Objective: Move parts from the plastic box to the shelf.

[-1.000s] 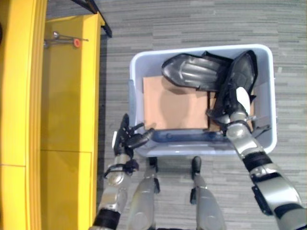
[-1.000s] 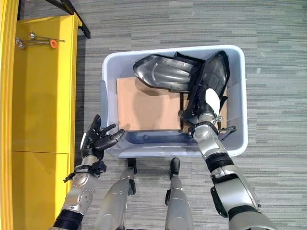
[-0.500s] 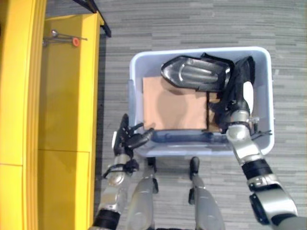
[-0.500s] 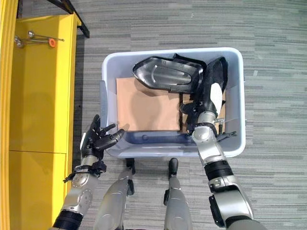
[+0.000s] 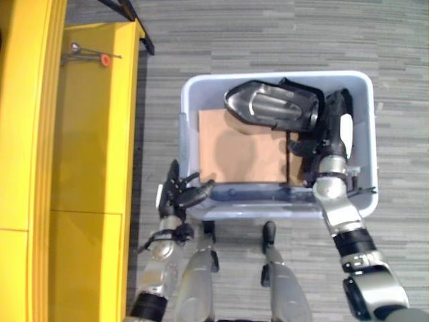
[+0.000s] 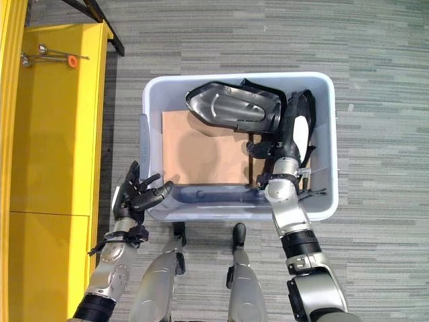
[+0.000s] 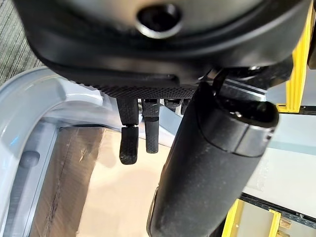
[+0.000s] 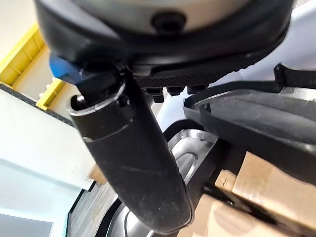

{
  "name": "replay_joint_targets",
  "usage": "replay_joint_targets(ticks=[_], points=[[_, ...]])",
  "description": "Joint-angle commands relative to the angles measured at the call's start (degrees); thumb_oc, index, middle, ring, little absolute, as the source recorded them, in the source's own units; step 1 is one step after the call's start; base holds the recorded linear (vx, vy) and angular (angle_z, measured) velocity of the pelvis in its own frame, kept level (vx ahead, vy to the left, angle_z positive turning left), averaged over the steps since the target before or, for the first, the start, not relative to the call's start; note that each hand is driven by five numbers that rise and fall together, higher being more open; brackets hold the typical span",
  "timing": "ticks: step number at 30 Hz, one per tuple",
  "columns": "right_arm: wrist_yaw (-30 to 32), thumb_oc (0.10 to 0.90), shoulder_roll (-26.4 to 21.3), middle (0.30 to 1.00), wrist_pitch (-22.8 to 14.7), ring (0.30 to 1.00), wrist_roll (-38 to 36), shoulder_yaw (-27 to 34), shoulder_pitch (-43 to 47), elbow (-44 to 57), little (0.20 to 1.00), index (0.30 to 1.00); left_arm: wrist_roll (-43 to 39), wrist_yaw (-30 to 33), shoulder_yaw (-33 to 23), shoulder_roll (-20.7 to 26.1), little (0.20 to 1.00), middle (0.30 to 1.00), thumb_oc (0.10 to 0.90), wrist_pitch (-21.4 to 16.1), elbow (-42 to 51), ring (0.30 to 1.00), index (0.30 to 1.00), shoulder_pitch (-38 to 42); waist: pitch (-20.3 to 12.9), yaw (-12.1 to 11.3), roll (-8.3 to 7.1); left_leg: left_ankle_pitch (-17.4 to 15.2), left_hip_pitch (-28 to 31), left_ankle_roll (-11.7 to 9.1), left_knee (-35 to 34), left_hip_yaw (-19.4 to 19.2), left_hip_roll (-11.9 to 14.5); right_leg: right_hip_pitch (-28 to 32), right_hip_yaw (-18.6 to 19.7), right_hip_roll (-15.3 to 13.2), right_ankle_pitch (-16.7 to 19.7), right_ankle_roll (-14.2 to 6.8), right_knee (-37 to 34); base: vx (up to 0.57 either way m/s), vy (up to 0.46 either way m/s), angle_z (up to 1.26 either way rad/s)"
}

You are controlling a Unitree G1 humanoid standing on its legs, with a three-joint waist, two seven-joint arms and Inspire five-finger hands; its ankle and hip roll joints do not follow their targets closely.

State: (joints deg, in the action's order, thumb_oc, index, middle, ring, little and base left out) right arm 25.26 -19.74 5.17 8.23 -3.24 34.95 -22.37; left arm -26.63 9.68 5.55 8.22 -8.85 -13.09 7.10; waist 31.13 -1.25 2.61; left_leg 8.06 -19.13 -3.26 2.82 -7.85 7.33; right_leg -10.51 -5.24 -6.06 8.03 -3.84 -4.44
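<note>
A pale blue plastic box (image 5: pixel 275 76) stands on the floor in front of me, lined with brown cardboard (image 5: pixel 238 144). At its back lies a glossy black moulded part (image 5: pixel 271 106). My right hand (image 5: pixel 310 149) is inside the box at its right end, shut on a second, narrow black part (image 5: pixel 333 111), which stands tilted on edge. In the right wrist view that part (image 8: pixel 266 118) lies beside the thumb (image 8: pixel 133 148). My left hand (image 5: pixel 179 194) is open at the box's near left corner, its fingers (image 7: pixel 129 143) straight above the rim. The yellow shelf (image 5: pixel 94 134) stands at the left.
A metal rod with an orange tip (image 5: pixel 90 56) lies on the shelf's far end. A black bar (image 5: pixel 131 20) crosses the floor behind the shelf. Grey carpet (image 5: pixel 281 33) surrounds the box.
My right hand has risen and turned the narrow black part a little. The left hand has stayed in place.
</note>
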Motion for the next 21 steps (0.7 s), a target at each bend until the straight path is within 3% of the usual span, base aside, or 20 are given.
replay_joint_targets(ticks=[1, 13, 21], points=[[3.5, 0.900, -2.3, 1.000, -5.1, 1.000, 0.6, 4.2, 2.0, 12.0, 1.000, 1.000, 0.2, -0.4, 2.6, -1.5, 1.000, 1.000, 0.900, 1.9, -0.7, 1.000, 1.000, -3.9, -1.3, 2.3, -0.74, -5.1, 4.0, -7.7, 6.0, 4.6, 6.0, 3.2, -1.4, -4.3, 0.6, 0.8, 4.6, 0.00, 0.000, 0.00], [2.5, 0.900, -0.1, 1.000, -6.0, 1.000, 3.6, 11.0, -10.3, 25.6, 1.000, 1.000, 0.6, -0.4, 2.6, -1.8, 1.000, 1.000, 0.900, 2.1, -0.1, 1.000, 1.000, -5.2, -1.3, 4.1, -1.41, -5.0, 5.4, -7.6, 5.7, 4.5, 6.0, 3.4, -1.3, -4.2, 0.4, 0.8, 5.1, 0.00, 0.000, 0.00], [-1.3, 0.900, 2.7, 1.000, -7.5, 1.000, 0.4, 11.7, -17.4, 31.8, 1.000, 1.000, 1.2, -1.0, 1.8, -1.3, 1.000, 1.000, 0.900, 2.5, -0.1, 1.000, 1.000, -6.1, -1.3, 5.4, -1.99, -4.6, 6.3, -7.7, 5.4, 4.2, 6.1, 3.6, -1.3, -4.2, 0.3, 0.6, 5.4, 0.00, -0.001, 0.00]])
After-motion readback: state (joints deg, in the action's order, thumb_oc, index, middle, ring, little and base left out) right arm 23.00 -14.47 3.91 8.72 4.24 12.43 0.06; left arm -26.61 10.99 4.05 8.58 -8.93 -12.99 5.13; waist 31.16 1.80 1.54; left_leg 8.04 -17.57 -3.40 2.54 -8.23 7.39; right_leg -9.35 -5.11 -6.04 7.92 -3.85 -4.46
